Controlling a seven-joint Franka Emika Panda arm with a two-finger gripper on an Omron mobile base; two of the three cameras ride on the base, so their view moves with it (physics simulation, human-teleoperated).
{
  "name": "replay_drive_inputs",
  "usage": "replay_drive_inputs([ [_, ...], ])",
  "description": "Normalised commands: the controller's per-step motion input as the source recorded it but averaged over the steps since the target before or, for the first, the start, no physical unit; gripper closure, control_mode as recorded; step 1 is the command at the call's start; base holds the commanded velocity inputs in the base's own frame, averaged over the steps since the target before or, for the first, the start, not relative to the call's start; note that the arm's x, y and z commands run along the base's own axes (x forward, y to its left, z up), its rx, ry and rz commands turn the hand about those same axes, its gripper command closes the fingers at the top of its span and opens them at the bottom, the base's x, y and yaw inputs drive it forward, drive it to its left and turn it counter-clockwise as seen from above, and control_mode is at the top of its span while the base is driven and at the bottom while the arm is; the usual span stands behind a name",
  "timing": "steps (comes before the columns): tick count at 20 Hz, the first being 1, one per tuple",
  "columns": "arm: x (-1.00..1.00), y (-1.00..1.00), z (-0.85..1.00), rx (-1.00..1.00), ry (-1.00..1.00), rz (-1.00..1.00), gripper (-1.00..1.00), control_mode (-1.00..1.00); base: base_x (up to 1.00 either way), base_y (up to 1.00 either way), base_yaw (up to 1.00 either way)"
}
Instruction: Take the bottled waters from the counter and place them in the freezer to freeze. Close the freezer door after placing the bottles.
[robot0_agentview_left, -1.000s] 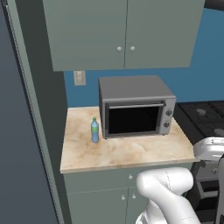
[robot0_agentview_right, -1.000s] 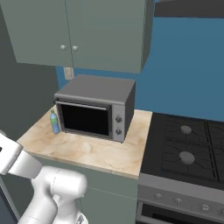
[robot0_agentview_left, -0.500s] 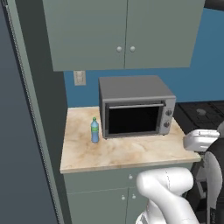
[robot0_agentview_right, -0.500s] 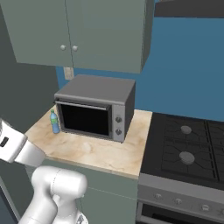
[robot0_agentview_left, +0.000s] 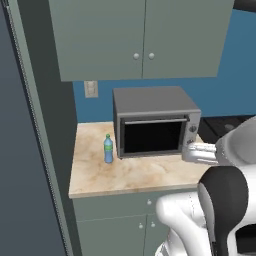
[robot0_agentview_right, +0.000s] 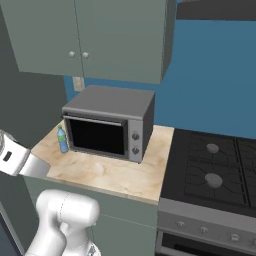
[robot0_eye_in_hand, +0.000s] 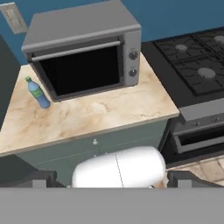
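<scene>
So the counter (robot0_agentview_left: 125, 177) has a big grey toaster oven (robot0_agentview_left: 155, 122) sitting on it, black stove top (robot0_agentview_right: 215, 170) off to the side. The gripper (robot0_eye_in_hand: 111, 177) hangs out in front of the counter edge, jaws spread all the way, nothing in them, touching nothing. The light blue bottle (robot0_agentview_left: 108, 148) stands upright, cap up, just beside the oven's left front corner on the stone.

Two cameras sit behind the arm, one on its left and one on its right, both looking forward and down at the counter (robot0_agentview_left: 125, 175) and grey oven (robot0_agentview_left: 155, 122). The hand camera looks down at these too, from closer in.
</scene>
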Motion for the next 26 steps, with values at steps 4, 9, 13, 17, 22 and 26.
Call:
replay_drive_inputs([
  [4,0.35,0.65,-0.01,0.00,-0.13,0.01,-1.00,-1.00,0.00,0.00,0.00],
  [9,0.69,0.47,-0.11,0.00,-0.11,0.13,-1.00,-1.00,0.00,0.00,0.00],
  [13,0.70,0.05,-0.22,0.00,-0.03,0.07,-1.00,-1.00,0.00,0.00,0.00],
  [17,0.51,0.06,-0.32,0.00,-0.04,0.01,-1.00,-1.00,0.00,0.00,0.00],
  [22,0.24,0.35,-0.25,-0.01,-0.09,0.00,-1.00,-1.00,0.00,0.00,0.00],
  [26,0.00,0.52,-0.20,-0.02,-0.20,0.00,-1.00,-1.00,0.00,0.00,0.00],
])
